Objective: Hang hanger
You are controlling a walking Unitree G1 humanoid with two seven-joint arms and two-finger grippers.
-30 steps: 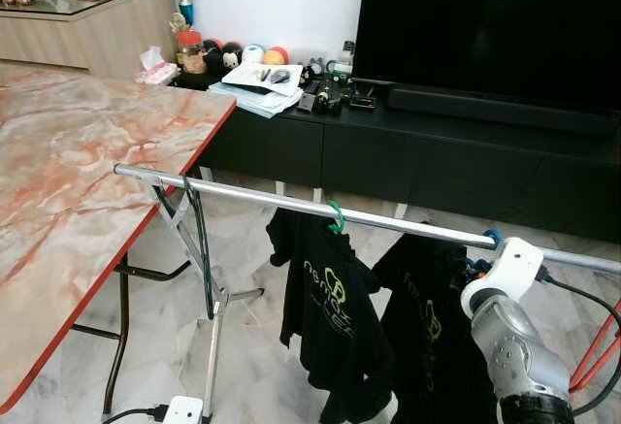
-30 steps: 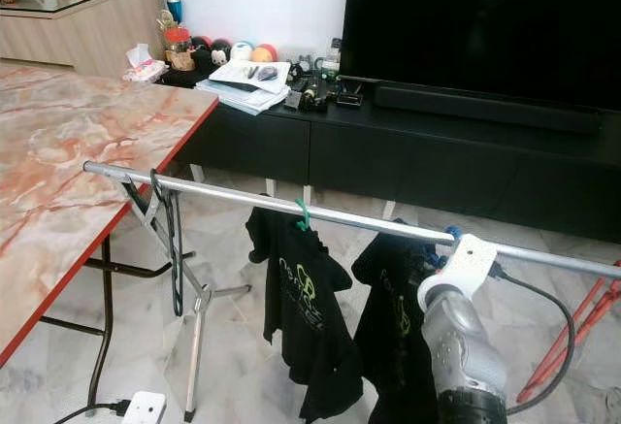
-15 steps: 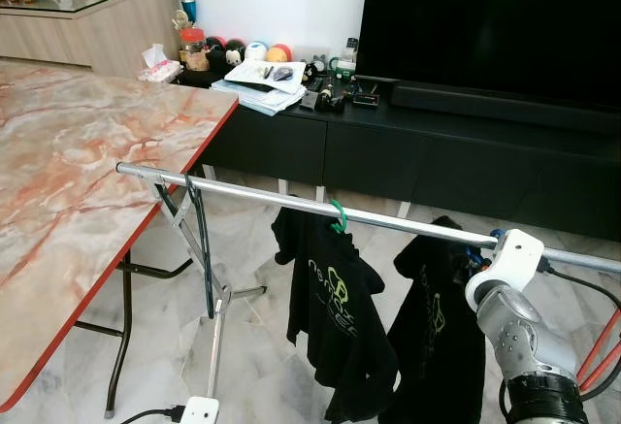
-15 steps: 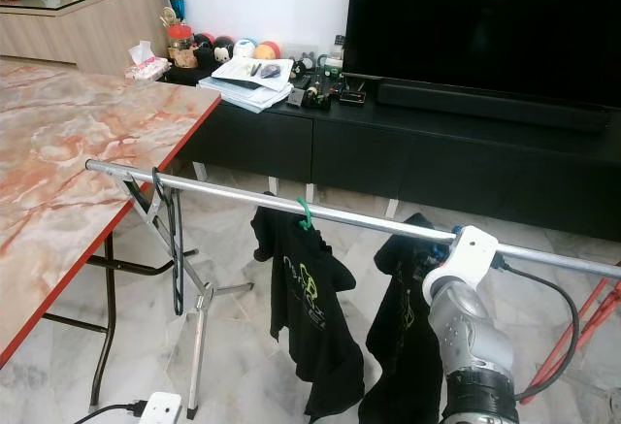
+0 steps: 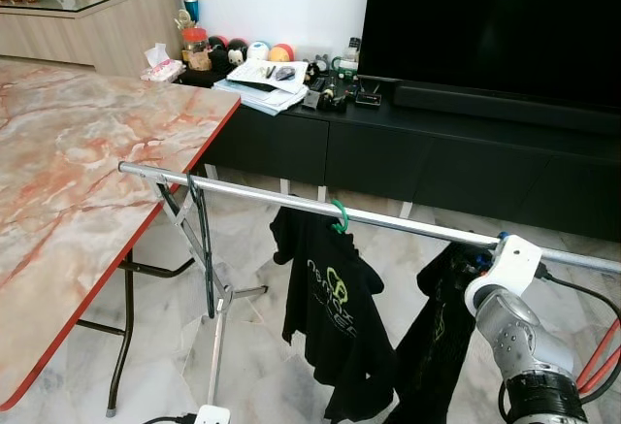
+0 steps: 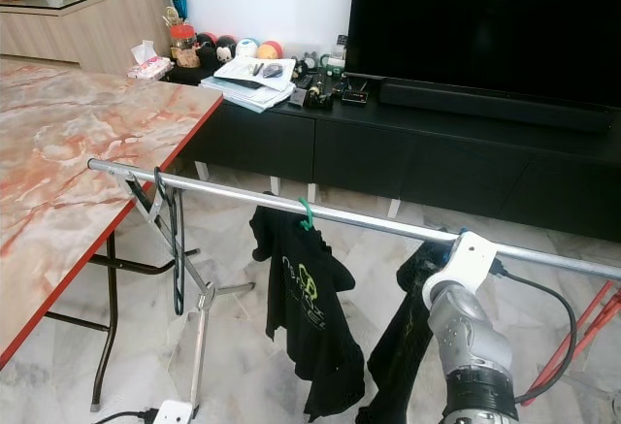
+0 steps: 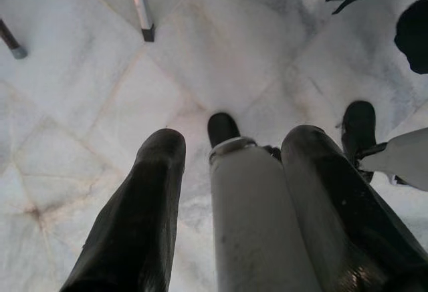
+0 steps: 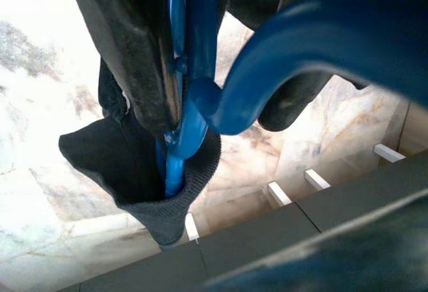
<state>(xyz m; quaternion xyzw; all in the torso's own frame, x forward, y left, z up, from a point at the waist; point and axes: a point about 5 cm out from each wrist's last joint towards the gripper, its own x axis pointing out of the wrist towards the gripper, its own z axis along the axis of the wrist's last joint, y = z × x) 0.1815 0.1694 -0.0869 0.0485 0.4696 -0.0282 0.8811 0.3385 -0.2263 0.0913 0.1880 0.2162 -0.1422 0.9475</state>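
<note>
Right gripper (image 8: 175,71), fingers open around the blue hanger (image 8: 200,51), has let go of its shirt (image 5: 441,327) at the rail (image 5: 291,203) (hook apparently released); left gripper (image 7: 231,192) hangs spread, idle.

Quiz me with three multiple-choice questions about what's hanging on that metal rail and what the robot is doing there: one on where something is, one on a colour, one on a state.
1. Where is the marble-topped table?
A. on the robot's left
B. on the robot's right
C. behind the TV

2. What colour is the hanger hook holding the black T-shirt in the middle of the rail?
A. red
B. green
C. white

3. What is the right pincer doing?
A. hanging closed over the floor
B. resting on the table
C. standing open around a blue hanger that carries a dark garment

Answers:
1. A, the table shows on the left side of both eye views.
2. B, the hook on the rail is green.
3. C, the right wrist view shows the blue hanger between the open black fingers.
</note>
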